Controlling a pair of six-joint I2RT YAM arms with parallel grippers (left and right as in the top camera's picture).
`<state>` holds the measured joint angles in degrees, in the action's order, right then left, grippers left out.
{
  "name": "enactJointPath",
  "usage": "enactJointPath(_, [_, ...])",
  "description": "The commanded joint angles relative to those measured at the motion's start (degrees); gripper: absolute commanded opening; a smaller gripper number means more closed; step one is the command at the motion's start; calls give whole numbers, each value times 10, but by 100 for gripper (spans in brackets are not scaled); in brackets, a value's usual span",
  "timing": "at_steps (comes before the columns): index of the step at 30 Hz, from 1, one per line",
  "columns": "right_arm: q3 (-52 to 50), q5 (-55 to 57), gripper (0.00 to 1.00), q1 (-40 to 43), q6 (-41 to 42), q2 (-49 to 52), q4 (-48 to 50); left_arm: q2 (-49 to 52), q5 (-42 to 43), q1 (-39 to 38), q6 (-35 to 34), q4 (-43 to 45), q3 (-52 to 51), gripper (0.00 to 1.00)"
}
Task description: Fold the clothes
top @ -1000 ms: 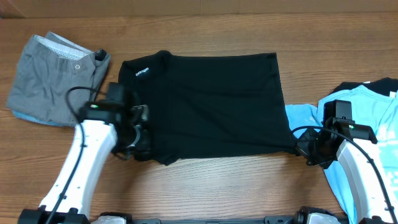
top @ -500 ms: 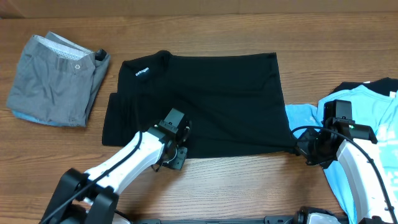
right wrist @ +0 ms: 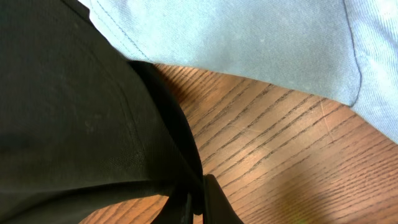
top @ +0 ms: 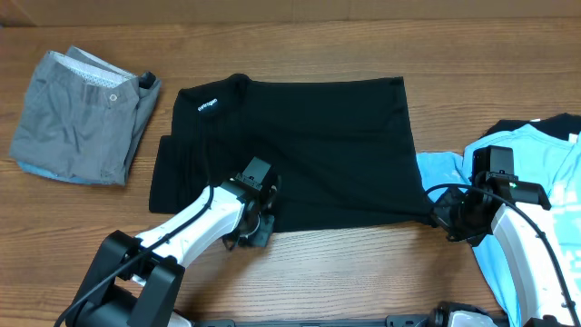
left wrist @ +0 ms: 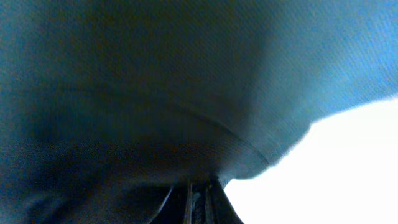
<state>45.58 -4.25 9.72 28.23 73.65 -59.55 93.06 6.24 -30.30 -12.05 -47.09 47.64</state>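
**Overhead view: both grippers clamp the near edge of the black T-shirt**

The black T-shirt lies flat on the table. Its long axis runs from side to side across the robot, with the collar toward the robot's left and the hem toward its right.

The left gripper sits on the near edge, just hem-ward of the near sleeve. Its jaws are fully closed, and in the left wrist view dark cloth drapes over the closed tips, so it seems to have a pinch of the fabric.

The right gripper is closed on the near hem corner. The right wrist view shows black cloth drawn into the closed tips over bare wood.

The two grips are spread along the same near edge, one toward each end. The bulk of the shirt lies away from both grippers, toward the far side of the table. A fold would therefore likely carry this edge away from the robot and over toward the far edge, both arms moving together.

Neither arm is nearer than the other, since each already has its own end.

The light blue T-shirt lies just beside the right gripper and touches the black hem, so it could get dragged along. The folded grey shorts lie well apart at the far left.
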Motion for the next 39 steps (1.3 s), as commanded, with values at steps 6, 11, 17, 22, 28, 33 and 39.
enactJointPath(6, [11,1,4,3,-4,-8,2,9,198,-3,-4,-130,61,4])
enactJointPath(11, [11,1,4,3,-4,-8,2,9,269,-3,-5,-127,61,4])
enactJointPath(17, [11,1,4,3,-4,-8,2,9,270,-3,-32,-132,61,26])
enactJointPath(22, [11,1,5,3,-6,-8,2,9,190,12,-36,-174,70,30])
enactJointPath(28, [11,1,5,3,-6,-8,2,-10,12,53,-71,-234,101,29])
enactJointPath(33, [11,1,5,3,-6,-8,3,-32,-158,116,-124,-213,104,28])
enactJointPath(39, [11,1,5,3,-6,-8,3,-17,-169,215,-103,-84,85,4])
